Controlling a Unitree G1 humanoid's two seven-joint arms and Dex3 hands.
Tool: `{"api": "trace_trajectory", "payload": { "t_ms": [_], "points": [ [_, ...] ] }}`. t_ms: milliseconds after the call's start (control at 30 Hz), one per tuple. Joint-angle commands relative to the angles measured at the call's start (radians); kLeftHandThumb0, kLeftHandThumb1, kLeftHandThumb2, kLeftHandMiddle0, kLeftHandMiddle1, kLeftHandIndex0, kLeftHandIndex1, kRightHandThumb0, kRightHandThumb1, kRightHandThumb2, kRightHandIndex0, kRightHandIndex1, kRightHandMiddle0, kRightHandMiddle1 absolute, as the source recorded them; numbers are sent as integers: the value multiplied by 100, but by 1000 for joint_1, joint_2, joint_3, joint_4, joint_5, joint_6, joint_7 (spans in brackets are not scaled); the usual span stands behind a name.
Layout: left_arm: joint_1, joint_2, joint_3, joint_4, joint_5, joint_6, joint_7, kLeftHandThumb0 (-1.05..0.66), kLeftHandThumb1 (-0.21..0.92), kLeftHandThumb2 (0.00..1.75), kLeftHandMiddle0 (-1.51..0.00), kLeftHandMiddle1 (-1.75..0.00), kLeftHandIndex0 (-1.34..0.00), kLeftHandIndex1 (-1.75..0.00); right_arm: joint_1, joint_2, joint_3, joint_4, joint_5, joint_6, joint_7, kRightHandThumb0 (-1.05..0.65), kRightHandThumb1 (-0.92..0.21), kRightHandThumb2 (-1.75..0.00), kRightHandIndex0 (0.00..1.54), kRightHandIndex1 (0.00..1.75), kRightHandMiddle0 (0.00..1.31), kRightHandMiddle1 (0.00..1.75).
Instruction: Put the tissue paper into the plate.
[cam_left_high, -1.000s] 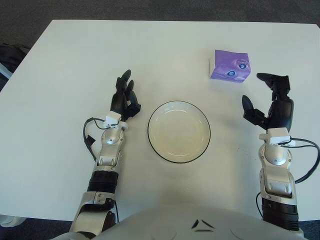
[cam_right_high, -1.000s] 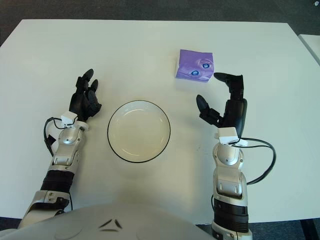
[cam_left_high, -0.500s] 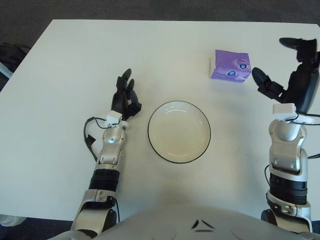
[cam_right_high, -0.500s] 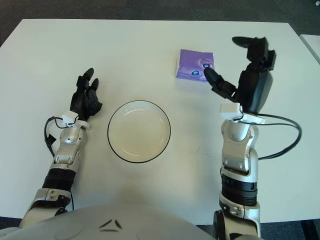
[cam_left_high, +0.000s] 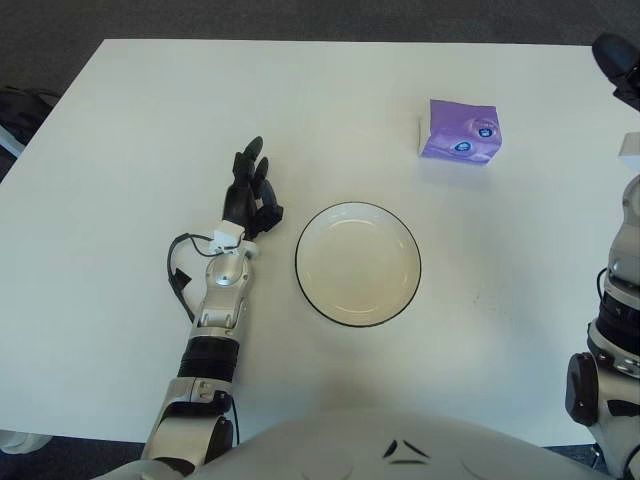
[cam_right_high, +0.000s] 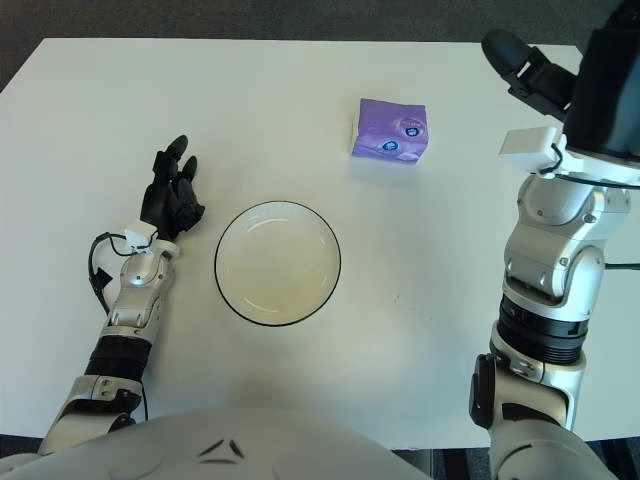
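Observation:
The tissue paper is a small purple pack (cam_left_high: 460, 131) lying on the white table, far right of centre. An empty white plate (cam_left_high: 358, 265) with a thin dark rim sits in the middle, nearer me. My right hand (cam_right_high: 545, 75) is raised well above the table, right of the pack and apart from it. One dark finger (cam_right_high: 512, 57) sticks out toward the pack, and the hand holds nothing. Much of this hand is cut off by the view's edge. My left hand (cam_left_high: 250, 195) shows just left of the plate, fingers relaxed and empty.
The white table (cam_left_high: 120, 130) ends at a far edge near the top of the view, with dark floor beyond. A black cable (cam_left_high: 178, 272) loops beside my left wrist. My right forearm (cam_right_high: 550, 270) stands tall at the right side.
My right arm has lifted up and swung to the right, from beside the plate to high beside the tissue pack. The left hand, plate and pack have not moved.

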Motion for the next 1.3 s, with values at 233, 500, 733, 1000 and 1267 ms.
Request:
{"api": "trace_trajectory", "payload": {
  "t_ms": [233,500,733,1000,1267],
  "points": [
    [62,-3,-7,76,5,54,-7,-79,92,101,-30,0,0,-45,14,-3,7,-8,-16,18,-3,-68,-92,-46,32,30,6,108],
    [62,1,-9,75,11,53,-5,-79,92,101,-30,0,0,-45,14,-3,14,-12,-19,25,-4,-68,-92,-46,32,29,6,108],
    [63,-1,-10,70,17,60,2,-79,92,102,-30,0,0,-46,-509,-186,424,927,-134,-264,423,-93,-92,-39,11,9,2,35],
    [65,-6,-15,63,19,66,7,-78,92,101,-30,0,0,-47,-625,-130,528,1104,-221,-316,369,-104,-92,-34,0,0,0,1],
    [71,-10,-18,54,17,72,5,-79,92,101,-30,0,0,-46,-715,-105,605,1273,-247,-336,356,-105,-92,-35,0,0,0,0]
  ]
}}
